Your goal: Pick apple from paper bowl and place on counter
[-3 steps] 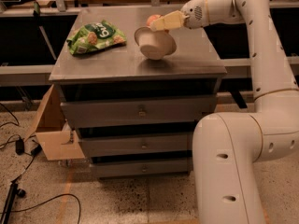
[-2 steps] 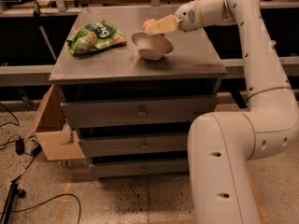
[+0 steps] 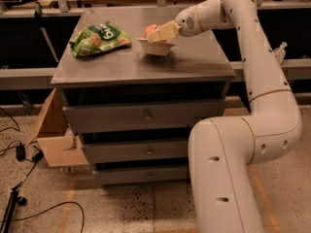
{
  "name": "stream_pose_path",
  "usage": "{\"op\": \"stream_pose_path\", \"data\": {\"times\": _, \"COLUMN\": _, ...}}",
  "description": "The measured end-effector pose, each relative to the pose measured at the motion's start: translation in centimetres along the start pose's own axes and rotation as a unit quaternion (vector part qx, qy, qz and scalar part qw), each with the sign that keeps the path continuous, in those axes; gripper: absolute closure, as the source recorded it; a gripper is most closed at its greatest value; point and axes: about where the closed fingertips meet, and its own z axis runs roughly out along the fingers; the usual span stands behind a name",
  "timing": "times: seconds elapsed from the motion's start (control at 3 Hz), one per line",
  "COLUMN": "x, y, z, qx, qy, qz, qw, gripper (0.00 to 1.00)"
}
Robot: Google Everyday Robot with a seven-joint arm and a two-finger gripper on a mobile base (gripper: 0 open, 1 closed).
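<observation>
- apple (image 3: pixel 150 30) sat in the paper bowl (image 3: pixel 156 49), showing above the rim at the bowl's far left; the bowl hung upright just above the counter (image 3: pixel 146 68), toward its back and a little right of centre.
- gripper (image 3: pixel 154 35) reached in from the right, slanting down and leftward over the bowl, its tip touching or just beside the apple's near right side. it was closed, though whether it was gripping the fruit could not be told.
- relation that mattered: the apple lay to the left of the gripper and slightly behind it, along the line of the wrist. the fruit was round, so it had no long axis to line up with, and the single arm (image 3: pixel 252 57) was the only one in play.
- judgement: the coming move called for a firm hold and a lift clear of the rim before carrying the apple to bare counter. open grey top lay in front of and to the right of the bowl, while the green snack bag (image 3: pixel 99 39) took up the left.
- risk: the light bowl had come up with the fruit.
- against a second earlier: the bowl had been tipped on its side with its mouth facing back, and was now level. the gripper sat a touch lower, and the bag had not moved.
</observation>
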Motion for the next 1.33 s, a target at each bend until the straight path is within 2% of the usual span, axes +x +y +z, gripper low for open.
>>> {"op": "stream_pose_path", "data": {"times": 0.33, "x": -1.2, "y": -2.0, "z": 0.3, "qx": 0.049, "qy": -0.005, "qz": -0.043, "qw": 0.9979, "gripper": 0.83}}
{"op": "stream_pose_path", "data": {"times": 0.67, "x": -2.5, "y": -3.8, "z": 0.5, "qx": 0.091, "qy": -0.016, "qz": -0.073, "qw": 0.9931, "gripper": 0.59}}
{"op": "stream_pose_path", "data": {"times": 1.0, "x": -3.2, "y": -4.2, "z": 1.0, "qx": 0.102, "qy": -0.021, "qz": -0.082, "qw": 0.9912, "gripper": 0.28}}
{"op": "stream_pose_path", "data": {"times": 1.33, "x": -3.3, "y": -4.2, "z": 1.2, "qx": 0.102, "qy": -0.022, "qz": -0.082, "qw": 0.9911, "gripper": 0.05}}
